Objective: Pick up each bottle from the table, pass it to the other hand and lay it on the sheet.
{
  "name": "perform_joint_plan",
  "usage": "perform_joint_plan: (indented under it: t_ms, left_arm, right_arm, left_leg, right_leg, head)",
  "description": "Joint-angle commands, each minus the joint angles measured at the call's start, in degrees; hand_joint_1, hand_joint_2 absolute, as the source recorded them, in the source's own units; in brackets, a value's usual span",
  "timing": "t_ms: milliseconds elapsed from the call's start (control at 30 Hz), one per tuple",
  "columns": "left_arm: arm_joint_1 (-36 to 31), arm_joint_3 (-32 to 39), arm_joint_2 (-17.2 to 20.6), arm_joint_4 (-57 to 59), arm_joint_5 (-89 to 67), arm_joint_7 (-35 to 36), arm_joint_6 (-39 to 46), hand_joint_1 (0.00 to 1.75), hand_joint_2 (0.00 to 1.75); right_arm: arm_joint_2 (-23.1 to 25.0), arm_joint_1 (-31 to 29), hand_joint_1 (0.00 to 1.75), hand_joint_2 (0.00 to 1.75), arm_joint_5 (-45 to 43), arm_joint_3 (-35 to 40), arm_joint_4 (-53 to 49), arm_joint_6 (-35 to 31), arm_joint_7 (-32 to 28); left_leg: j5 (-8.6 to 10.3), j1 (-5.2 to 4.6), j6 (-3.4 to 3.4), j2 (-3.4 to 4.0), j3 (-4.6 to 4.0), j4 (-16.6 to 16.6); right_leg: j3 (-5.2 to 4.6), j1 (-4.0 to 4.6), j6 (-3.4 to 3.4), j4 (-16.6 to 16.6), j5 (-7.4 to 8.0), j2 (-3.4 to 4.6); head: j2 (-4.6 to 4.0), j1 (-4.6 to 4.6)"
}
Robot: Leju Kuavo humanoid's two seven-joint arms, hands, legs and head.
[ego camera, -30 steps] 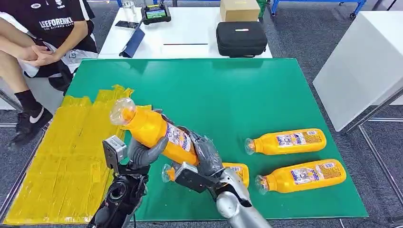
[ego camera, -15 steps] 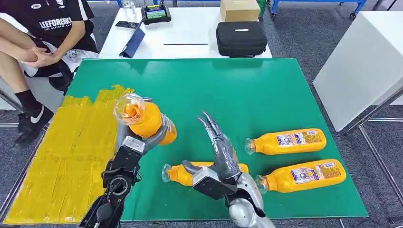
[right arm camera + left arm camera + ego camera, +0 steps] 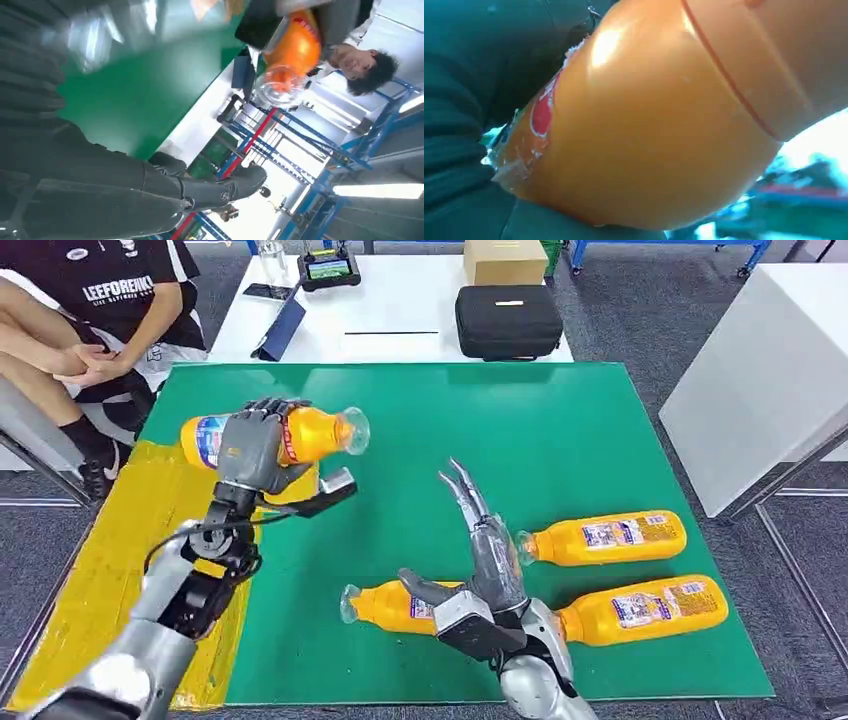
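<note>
Since a second ago the bottle (image 3: 300, 435) has stayed in the left robot hand (image 3: 255, 448), which grips it level above the yellow sheet's (image 3: 120, 570) edge. The right hangs spread and empty over three bottles lying on the counter (image 3: 480, 430). Next, I judge: lower and release. The left wrist view adds the orange body up close; the head view gives placement.

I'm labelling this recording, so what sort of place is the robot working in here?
Probably a robotics lab or test workshop: a green table with a taped yellow sheet, a white desk holding a black case and a handheld controller, blue metal racking, and a seated person watching.
</note>
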Motion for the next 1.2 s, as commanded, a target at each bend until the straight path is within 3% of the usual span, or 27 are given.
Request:
perform_joint_plan:
  t_ms: [33, 267, 500, 933, 1167, 1200]
  left_arm:
    - [-20.9, -20.2, 7.1, 33.8, -0.5, 1.6, -9.0, 1.75, 1.75]
    - [-23.0, -15.1, 7.0, 39.1, 0.4, -2.6, -27.4, 1.75, 1.75]
    - [-23.1, -11.9, 5.6, 39.9, 3.0, -6.7, -34.1, 1.75, 1.75]
    - [-22.2, -8.4, 5.0, 39.9, 6.3, -9.7, -36.1, 1.75, 1.75]
    - [-19.5, -1.2, 2.9, 38.3, 15.0, -16.5, -35.5, 1.75, 1.75]
    - [-19.1, -1.1, 2.7, 38.2, 15.4, -16.5, -35.5, 1.59, 1.75]
  right_arm:
    - [-2.9, -0.6, 0.0, 1.75, -0.2, -0.3, -1.1, -0.5, -0.8]
    - [-2.3, 0.2, 0.0, 1.75, 5.9, -2.4, -3.0, 4.1, 3.7]
    - [-1.5, 0.6, 0.0, 1.75, 7.1, -3.5, -2.8, 5.5, 4.4]
    - [-1.6, 0.2, 0.0, 1.75, 10.4, -3.2, -2.1, 8.0, 6.4]
    - [-2.4, -0.3, 0.0, 1.75, 16.1, -2.7, -1.7, 12.3, 10.3]
    - [-2.6, -0.4, 0.0, 1.75, 17.3, -2.5, -1.6, 13.4, 11.1]
  left_leg:
    - [-0.13, 0.19, -0.32, -0.11, 0.2, 0.1]
    - [-0.17, 0.16, -0.25, 0.22, 0.12, 0.1]
    - [-0.09, 0.14, -0.2, 0.02, -0.02, 0.1]
    - [-0.07, 0.11, -0.16, 0.04, -0.01, 0.0]
    - [-0.16, 0.21, -0.3, -0.05, 0.15, 0.1]
    - [-0.07, 0.1, -0.17, -0.02, 0.06, 0.0]
  right_leg:
    - [0.31, 0.17, -0.05, 0.0, -0.14, -0.24]
    - [0.15, 0.11, -0.05, 0.1, -0.11, 0.15]
    - [0.07, 0.1, -0.03, 0.1, -0.07, 0.02]
    - [0.06, 0.07, -0.03, 0.0, -0.04, 0.06]
    - [0.29, 0.16, -0.04, 0.0, -0.15, -0.1]
    - [0.14, 0.06, -0.02, 0.0, -0.06, -0.01]
  head:
    - [0.0, 0.0]
    - [0.0, 0.04]
    - [0.0, 0.02]
    - [0.0, 0.04]
    - [0.0, 0.04]
    - [0.0, 0.04]
